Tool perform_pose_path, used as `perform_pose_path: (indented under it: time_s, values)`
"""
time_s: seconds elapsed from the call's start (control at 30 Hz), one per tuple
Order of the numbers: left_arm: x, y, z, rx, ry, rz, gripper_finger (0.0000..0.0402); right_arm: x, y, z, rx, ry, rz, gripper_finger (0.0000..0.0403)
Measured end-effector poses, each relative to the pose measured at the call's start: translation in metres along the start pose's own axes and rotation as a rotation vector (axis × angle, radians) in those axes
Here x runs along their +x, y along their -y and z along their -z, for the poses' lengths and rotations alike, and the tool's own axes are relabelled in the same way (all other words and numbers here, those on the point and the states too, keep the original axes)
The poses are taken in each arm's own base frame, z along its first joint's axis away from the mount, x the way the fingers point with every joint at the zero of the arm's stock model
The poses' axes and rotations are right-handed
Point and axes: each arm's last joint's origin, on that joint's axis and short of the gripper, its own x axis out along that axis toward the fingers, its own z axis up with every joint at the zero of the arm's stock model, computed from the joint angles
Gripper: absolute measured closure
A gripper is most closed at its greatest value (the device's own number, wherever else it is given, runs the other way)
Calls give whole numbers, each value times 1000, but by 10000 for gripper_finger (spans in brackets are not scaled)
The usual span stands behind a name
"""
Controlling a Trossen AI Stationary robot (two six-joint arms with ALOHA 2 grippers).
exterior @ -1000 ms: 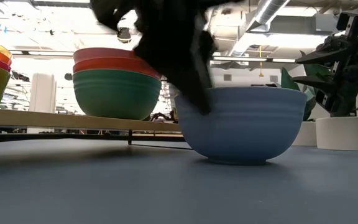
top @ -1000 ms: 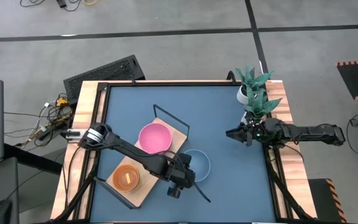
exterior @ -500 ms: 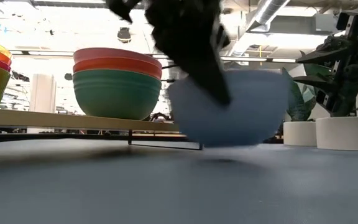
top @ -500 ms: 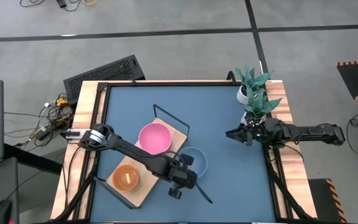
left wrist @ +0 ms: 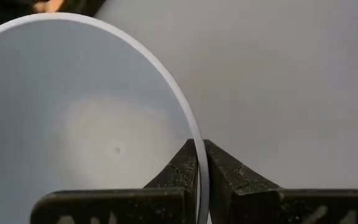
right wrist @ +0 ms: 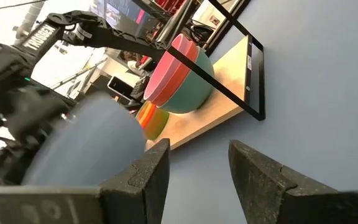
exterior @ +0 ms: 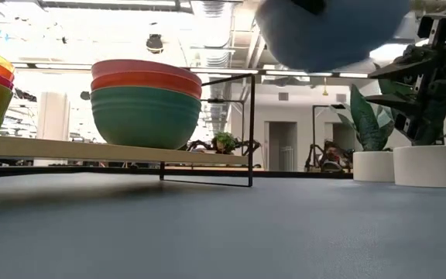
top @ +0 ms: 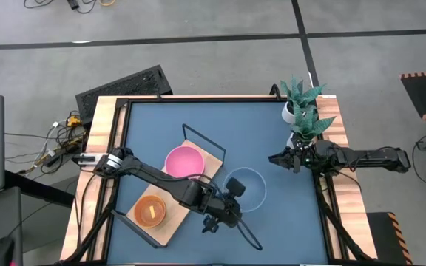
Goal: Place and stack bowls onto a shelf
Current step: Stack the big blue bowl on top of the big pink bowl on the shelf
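You have 2 bowl stacks on shelf [top: 170,222]; L end effector [left wrist: 201,168] pinches 1 pale blue bowl [top: 244,188] rim, lifted off surface [top: 279,148]; R end effector [right wrist: 194,163] spread.

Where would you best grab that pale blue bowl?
By its thin rim, from the side nearest the shelf. The left gripper is shut on the pale blue bowl that way, one finger inside and one outside; the round wall is probably too wide to span.

There were two bowl stacks [top: 184,162] [top: 150,210] on one shelf [top: 211,159], one pale blue bowl [top: 245,188], two potted plants [top: 297,100] [top: 307,127] and two robot arms [top: 148,175] [top: 361,157]
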Motion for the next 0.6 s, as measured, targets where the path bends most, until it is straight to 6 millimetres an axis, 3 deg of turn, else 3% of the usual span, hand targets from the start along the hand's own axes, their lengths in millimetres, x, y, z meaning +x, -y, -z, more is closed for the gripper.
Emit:
perform_pose_path:
  time_s: [0.13, 0.3, 0.47, 0.6]
  values:
    - [-29, -15, -3, -19, -114, -84, 401, 0, 0, 0, 0, 1, 1, 214]
    - [-78, -33, 5, -245, -265, -98, 401, 0, 0, 0, -8, 2, 1, 214]
    - [-120, -35, 32, -464, -397, -94, 401, 0, 0, -1, -26, 15, 11, 214]
    - [-148, -37, 45, -639, -372, -122, 402, 0, 1, -1, -29, 20, 19, 214]
